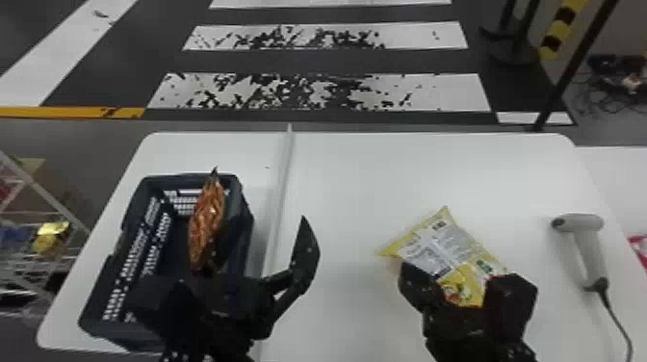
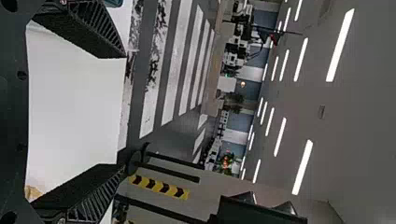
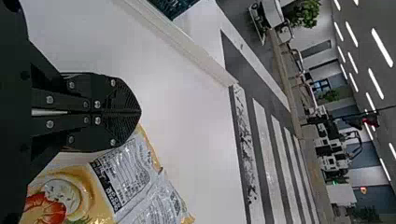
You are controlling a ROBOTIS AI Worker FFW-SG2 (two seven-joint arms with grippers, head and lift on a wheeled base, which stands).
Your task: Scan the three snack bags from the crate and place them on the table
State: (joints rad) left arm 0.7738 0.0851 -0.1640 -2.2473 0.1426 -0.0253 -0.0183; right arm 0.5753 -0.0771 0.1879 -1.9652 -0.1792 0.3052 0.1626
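Observation:
A yellow snack bag (image 1: 447, 250) with its printed back up is at my right gripper (image 1: 462, 296), over the right half of the table. In the right wrist view, my right gripper (image 3: 140, 112) has its fingers pressed together, with an edge of the yellow snack bag (image 3: 135, 177) at them; the grip point is hidden. An orange snack bag (image 1: 207, 224) stands on edge in the dark crate (image 1: 245, 231). Beside it, my left gripper (image 1: 260, 269) is above the table's left part. In the left wrist view, my left gripper (image 2: 119, 112) is open, nothing between its fingers.
A grey-white handheld scanner (image 1: 588, 250) lies at the right of the table (image 1: 356, 173), its cable running to the front. A raised strip (image 1: 284, 183) crosses the table between crate and yellow bag. Wire shelving (image 1: 43, 207) stands off the left side.

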